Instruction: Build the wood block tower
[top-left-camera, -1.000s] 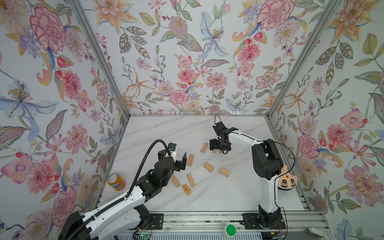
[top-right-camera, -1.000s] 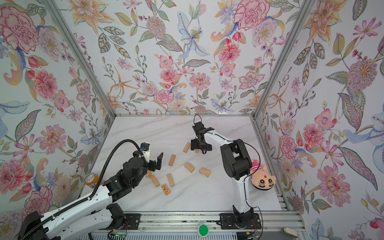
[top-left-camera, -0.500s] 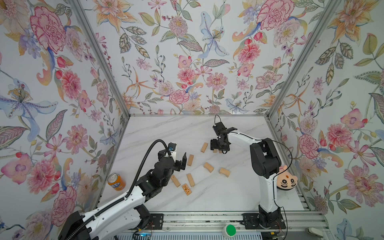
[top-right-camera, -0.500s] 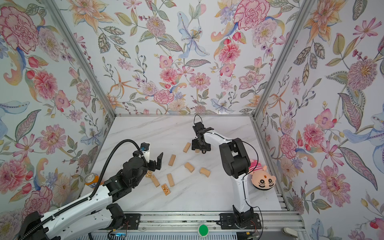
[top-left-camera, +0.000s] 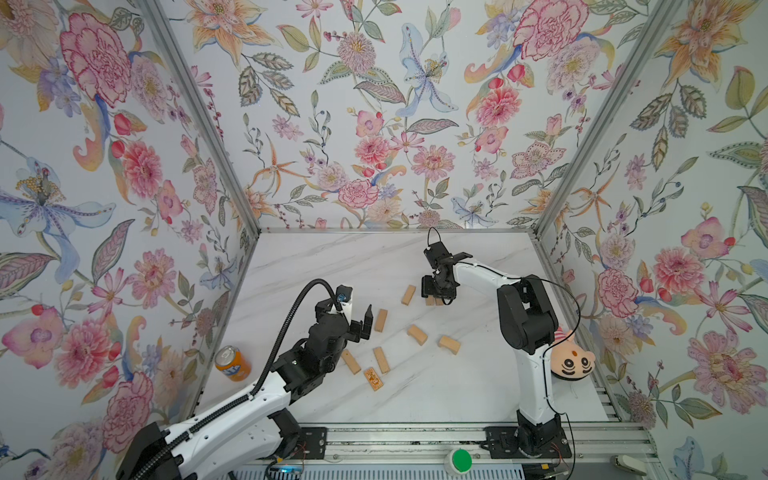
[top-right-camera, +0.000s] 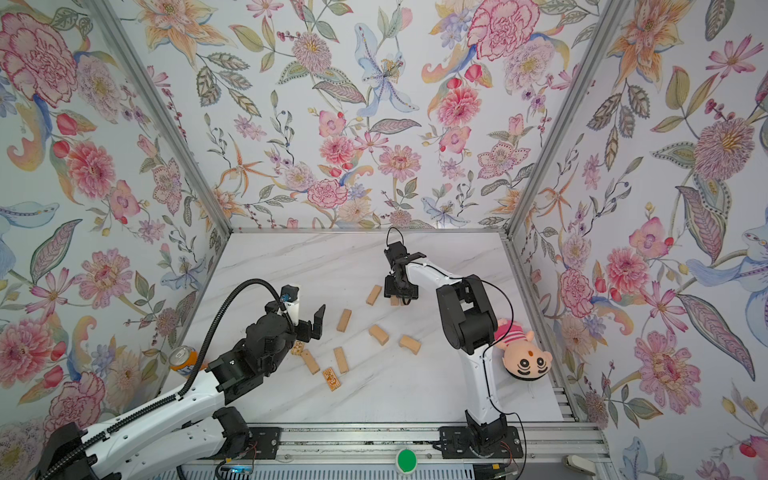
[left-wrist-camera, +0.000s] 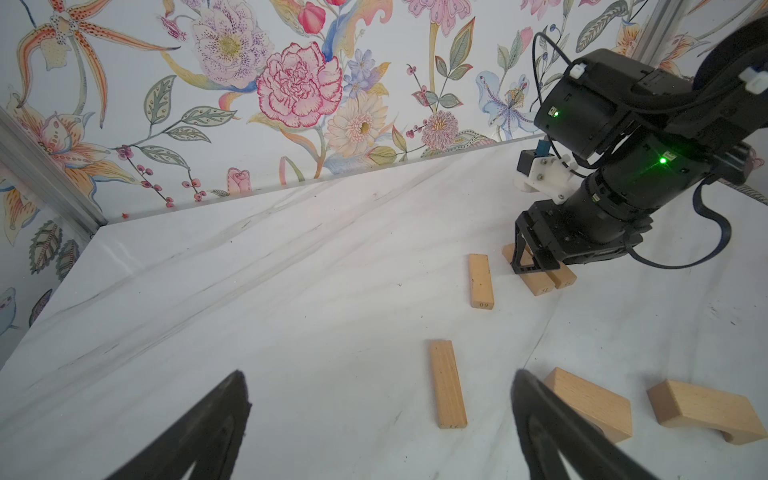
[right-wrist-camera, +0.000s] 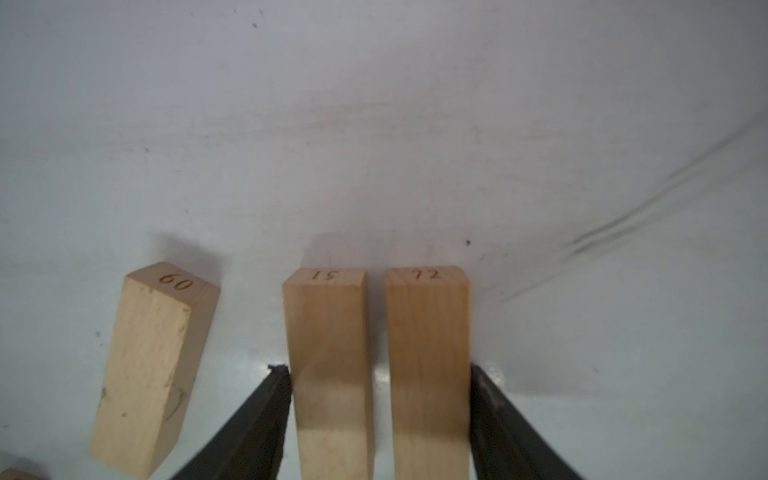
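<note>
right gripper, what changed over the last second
The right gripper narrowed its jaws around the pair of blocks. Its fingers now sit at the pair's outer sides, with a gap left between the two, so a firm hold is not clear. Its arm barely shifted. The left gripper, wide open, the loose blocks, can and doll stayed put.

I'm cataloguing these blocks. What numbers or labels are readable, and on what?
"60": end of the lone block.
"15", or "51" inverted: end of one block inside the right pincer.
"72": end of its neighbour.
A further block's end number: blurred.
Soda can label, patterned block's print: too small to read.
</note>
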